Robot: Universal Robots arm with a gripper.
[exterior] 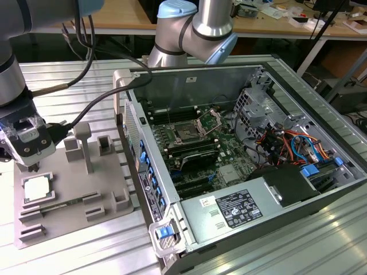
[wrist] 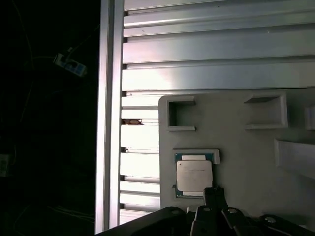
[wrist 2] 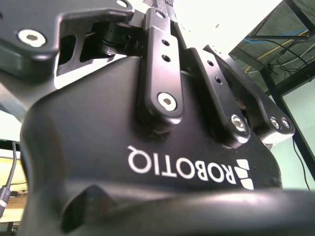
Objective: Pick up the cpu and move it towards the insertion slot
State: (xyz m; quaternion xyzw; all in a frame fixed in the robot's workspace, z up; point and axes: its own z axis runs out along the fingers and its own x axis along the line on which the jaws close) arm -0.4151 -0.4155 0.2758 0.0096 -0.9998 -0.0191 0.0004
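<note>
1. A ribbed metal surface (exterior: 86, 255) carries a grey tray (exterior: 69, 200) and an open case (exterior: 195, 80).
2. The cpu (exterior: 37, 188) lies in the tray, at the exterior view's 8 o'clock.
3. The gripper (exterior: 30, 166) hangs near its 12 o'clock; the jaws are shut.
4. The insertion slot (exterior: 186, 135) sits far off toward 3 o'clock.
5. We judge the pick-up is still to come, needing a gentle hold on the edges.

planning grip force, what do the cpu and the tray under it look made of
The cpu: pale silver-white metal lid with a dull sheen, on a thin greenish rim that looks like circuit board. The tray: probably plastic, going by its uniform matte grey and moulded raised blocks.
</note>
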